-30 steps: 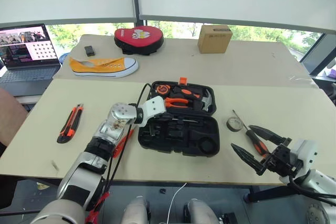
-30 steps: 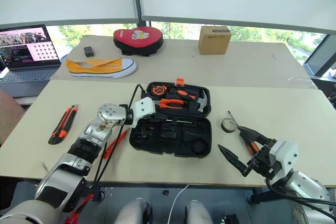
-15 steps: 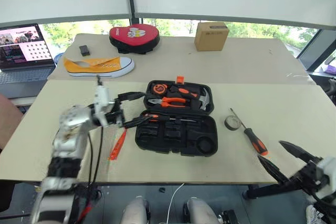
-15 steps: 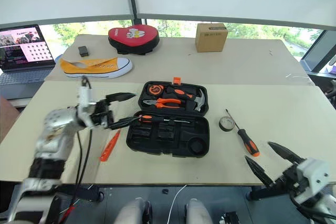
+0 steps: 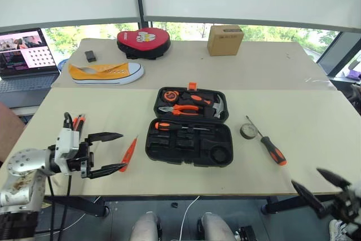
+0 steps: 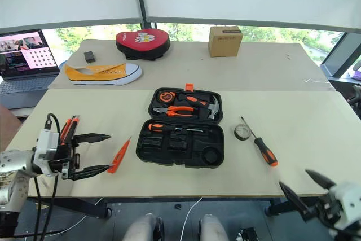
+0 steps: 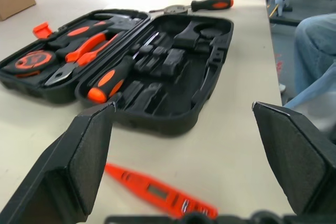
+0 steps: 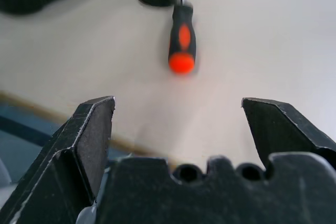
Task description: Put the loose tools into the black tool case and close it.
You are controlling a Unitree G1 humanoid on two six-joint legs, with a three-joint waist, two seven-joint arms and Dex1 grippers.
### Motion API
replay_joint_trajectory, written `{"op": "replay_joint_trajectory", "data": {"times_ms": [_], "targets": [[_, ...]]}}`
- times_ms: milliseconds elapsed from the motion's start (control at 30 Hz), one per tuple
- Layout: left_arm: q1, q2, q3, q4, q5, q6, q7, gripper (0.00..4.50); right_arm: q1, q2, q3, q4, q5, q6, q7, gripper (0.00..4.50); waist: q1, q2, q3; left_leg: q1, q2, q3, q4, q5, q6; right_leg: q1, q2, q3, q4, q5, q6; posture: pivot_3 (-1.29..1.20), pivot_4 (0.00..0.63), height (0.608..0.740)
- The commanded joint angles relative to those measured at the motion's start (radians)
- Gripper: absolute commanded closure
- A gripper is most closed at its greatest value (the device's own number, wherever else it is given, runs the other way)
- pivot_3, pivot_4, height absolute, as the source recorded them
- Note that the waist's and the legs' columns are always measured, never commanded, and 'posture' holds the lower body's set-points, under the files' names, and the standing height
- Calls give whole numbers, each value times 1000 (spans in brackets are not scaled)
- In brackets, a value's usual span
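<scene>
Since the earlier frames my left claw (image 5: 107,152) had drawn out of the black tool case (image 5: 190,127) to the lower left of the frame, leaving a black-and-orange screwdriver (image 5: 179,126) lying in the near half of the case, and my right claw (image 6: 309,187) had dropped back to the lower right corner. Both claws stood spread wide and grasped nothing. The case lay open at the centre of the table (image 5: 316,139), its far half holding the orange-handled pliers (image 5: 181,109) and the hammer (image 5: 219,106). I judged the packing only partly done: the slim orange tester screwdriver (image 5: 128,153) lay just right of my left claw, the utility knife (image 6: 67,128) lay further left beside my wrist, and the second screwdriver (image 5: 269,145) and the small tape roll (image 5: 249,131) lay right of the case. The next move seemed to call for lowering my left claw over the tester and pinching its thin shaft squarely.
</scene>
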Motion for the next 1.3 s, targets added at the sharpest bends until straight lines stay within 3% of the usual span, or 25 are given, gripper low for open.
{"op": "replay_joint_trajectory", "data": {"times_ms": [33, 233, 333, 600, 800, 933, 1000, 1100, 1300], "targets": [[22, -3, -36, -134, -59, 92, 37, 19, -126, -127, 82, 28, -33, 176, -21, 0, -3, 0, 0, 0, 0, 0, 0, 0, 0, 0, 2, 0, 0, 3, 5, 0, 150, 740], [10, -26, -52, -172, -55, 87, 72, 19, -346, -231, 247, 175, -110, 312, -13, 0, 0, 0, 1, -4, 0, 2, 0, 0, 0, -4, 5, -1, 1, 3, 6, 0, 150, 740], [9, -31, -49, -177, -54, 74, 80, 0, -411, -251, 320, 248, -151, 348, 2, 715, 3, 0, 1, -6, -1, 2, 0, 0, 0, -5, 5, -1, 1, 3, 6, 0, 150, 740], [5, -22, -35, -175, -61, 78, 93, 0, -513, -216, 316, 334, -192, 318, -68, 3440, -2, -1, 1, -6, -1, 3, 1, 0, 0, -4, 5, 0, 0, 5, 10, 0, 150, 740], [6, -52, -22, -197, -93, 98, 158, 0, -573, -226, 280, 391, -269, 100, -119, 3456, -2, -1, 1, -7, -2, 3, 1, 0, 0, -5, 4, 0, 0, 5, 10, 0, 150, 740], [41, -56, 9, -208, -104, 105, 191, 0, -716, -225, 354, 375, -216, -96, 78, 3456, -22, 3, 4, -6, -1, 4, 1, 0, 0, -6, 5, 2, 0, 5, 10, 0, 150, 740], [62, -54, 21, -205, -97, 100, 198, 0, -772, -226, 418, 353, -193, -120, 200, 3456, -29, 4, 4, -5, -1, 3, 0, 0, 0, -6, 7, 3, 1, 5, 10, 0, 150, 740], [107, -59, 66, -185, -78, 85, 243, 0, -961, -199, 629, 329, -244, -24, 350, 3456, -37, 5, 6, -5, 1, 3, -1, 0, 0, -6, 8, 1, 1, 5, 10, 0, 150, 740], [172, -67, 105, -208, -62, 78, 293, 0, -1143, -121, 864, 363, -380, 83, 414, 3456, -13, 4, 7, -7, -1, 3, 0, 0, 0, -8, 4, -1, 1, 6, 9, 0, 150, 740]]}}
